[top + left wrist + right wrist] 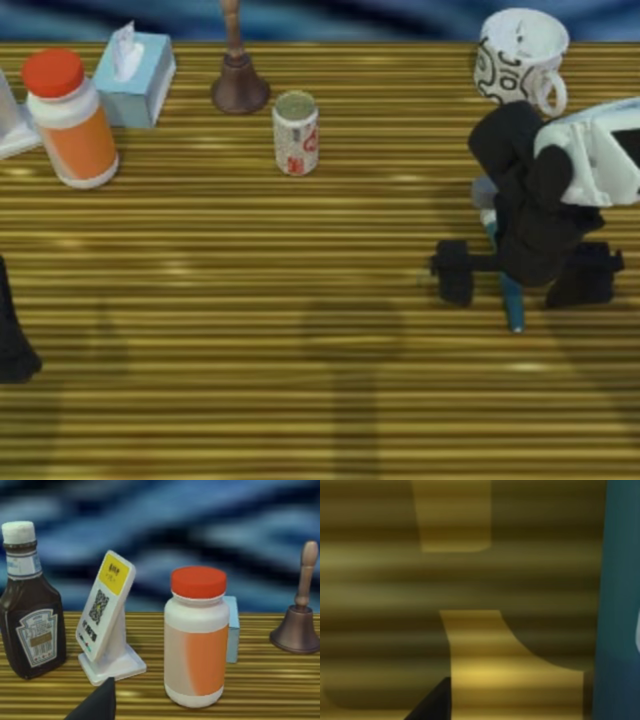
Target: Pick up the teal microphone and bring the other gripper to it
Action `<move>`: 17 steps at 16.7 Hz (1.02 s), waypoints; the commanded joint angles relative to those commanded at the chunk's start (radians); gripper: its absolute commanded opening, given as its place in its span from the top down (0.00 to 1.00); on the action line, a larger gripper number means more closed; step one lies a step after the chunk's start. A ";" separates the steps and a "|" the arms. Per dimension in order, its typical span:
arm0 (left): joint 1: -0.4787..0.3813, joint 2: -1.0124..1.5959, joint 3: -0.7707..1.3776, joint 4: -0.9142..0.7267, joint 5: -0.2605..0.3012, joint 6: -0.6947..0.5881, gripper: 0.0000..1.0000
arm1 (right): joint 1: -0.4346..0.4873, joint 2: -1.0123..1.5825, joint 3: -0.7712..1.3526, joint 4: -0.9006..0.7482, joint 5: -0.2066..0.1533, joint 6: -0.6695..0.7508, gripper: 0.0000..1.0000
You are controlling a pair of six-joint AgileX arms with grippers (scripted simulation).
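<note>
The teal microphone (513, 303) lies on the table at the right, its slim handle pointing toward the front edge. Its silver-white head (484, 192) peeks out beside the arm. My right gripper (525, 255) hangs low directly over the handle's middle and hides it. In the right wrist view, one black fingertip (437, 700) shows over bare table. The teal handle (620, 605) runs along that picture's edge, apart from the finger, with nothing held. My left gripper (15, 350), the other gripper, is parked at the table's left edge, far from the microphone.
My open right gripper hangs crosswise over the handle. A patterned mug (520, 55) stands behind the right arm. A can (296, 133), wooden-handled bell (239, 85), tissue box (135, 78) and orange bottle (70, 120) line the back; a sauce bottle (30, 625) and QR stand (107, 625) are far left.
</note>
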 joint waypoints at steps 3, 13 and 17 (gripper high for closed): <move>0.000 0.000 0.000 0.000 0.000 0.000 0.00 | 0.000 0.000 0.000 0.000 0.000 0.000 0.90; 0.000 0.000 0.000 0.000 0.000 0.000 0.00 | 0.002 -0.062 0.024 -0.031 0.023 -0.013 1.00; 0.000 0.000 0.000 0.000 0.000 0.000 0.00 | 0.005 -0.075 0.012 0.033 0.002 -0.033 1.00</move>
